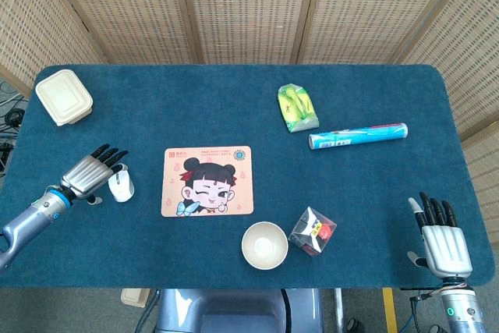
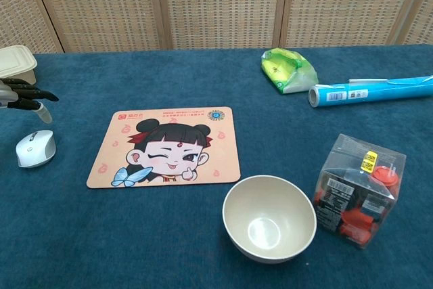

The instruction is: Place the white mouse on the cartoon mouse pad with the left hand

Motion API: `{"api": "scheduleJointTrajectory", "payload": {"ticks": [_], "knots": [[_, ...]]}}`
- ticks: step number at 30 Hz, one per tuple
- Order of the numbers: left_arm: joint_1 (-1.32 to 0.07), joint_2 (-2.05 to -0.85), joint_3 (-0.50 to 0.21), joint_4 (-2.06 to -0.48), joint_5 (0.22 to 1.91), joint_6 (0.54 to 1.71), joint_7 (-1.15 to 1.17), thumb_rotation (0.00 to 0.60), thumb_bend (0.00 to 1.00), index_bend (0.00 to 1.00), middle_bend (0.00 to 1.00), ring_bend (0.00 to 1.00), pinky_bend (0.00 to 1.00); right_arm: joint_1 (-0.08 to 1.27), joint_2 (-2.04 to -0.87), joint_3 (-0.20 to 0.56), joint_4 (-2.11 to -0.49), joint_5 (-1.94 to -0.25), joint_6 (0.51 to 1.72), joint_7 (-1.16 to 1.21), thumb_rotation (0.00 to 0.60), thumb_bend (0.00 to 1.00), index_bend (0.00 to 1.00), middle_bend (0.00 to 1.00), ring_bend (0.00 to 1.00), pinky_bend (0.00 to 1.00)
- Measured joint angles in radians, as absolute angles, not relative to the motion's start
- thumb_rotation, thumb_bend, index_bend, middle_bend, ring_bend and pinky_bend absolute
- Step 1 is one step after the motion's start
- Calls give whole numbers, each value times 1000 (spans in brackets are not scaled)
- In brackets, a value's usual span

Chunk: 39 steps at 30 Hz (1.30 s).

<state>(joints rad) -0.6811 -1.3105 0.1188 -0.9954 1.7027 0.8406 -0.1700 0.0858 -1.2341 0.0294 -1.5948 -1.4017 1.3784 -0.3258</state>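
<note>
Blue-carpeted bench (image 1: 234, 99) before wicker screens; left robot hand (image 1: 92, 171) open beside the white mouse (image 1: 120, 186), fingers spread, nothing gripped; reach step, seemingly; next: closing round it, carrying rightward to the cartoon mouse pad (image 1: 207, 180) just beyond.

The head view is looking steeply down from high above the near edge, taking in the whole worktop (image 1: 234, 83) up to the wicker screens (image 1: 249, 5), with the left hand at the left side and the right hand at the lower right corner. The chest view is sitting low and close at the near edge, angled down across the cloth toward the screens. Both views are sharing the pad (image 1: 207, 180) (image 2: 166, 145), mouse (image 1: 120, 186) (image 2: 35, 148), bowl (image 1: 264, 245) (image 2: 269, 218) and blue roll (image 1: 358, 136) (image 2: 371, 91).
</note>
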Motion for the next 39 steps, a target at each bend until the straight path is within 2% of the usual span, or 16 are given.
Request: {"api": "scheduleJointTrajectory", "payload": {"ticks": [30, 39], "knots": [[-725, -1380, 131, -959, 1650, 774, -146, 600, 153, 238, 0, 0, 0, 88, -1234, 29, -1591, -1390, 1373, -326, 600, 105, 0, 0, 0, 0], [-730, -1386, 135, -960, 1643, 769, -143, 600, 178, 308, 0, 0, 0, 88, -1235, 29, -1591, -1389, 1374, -326, 600, 105, 0, 0, 0, 0]]}}
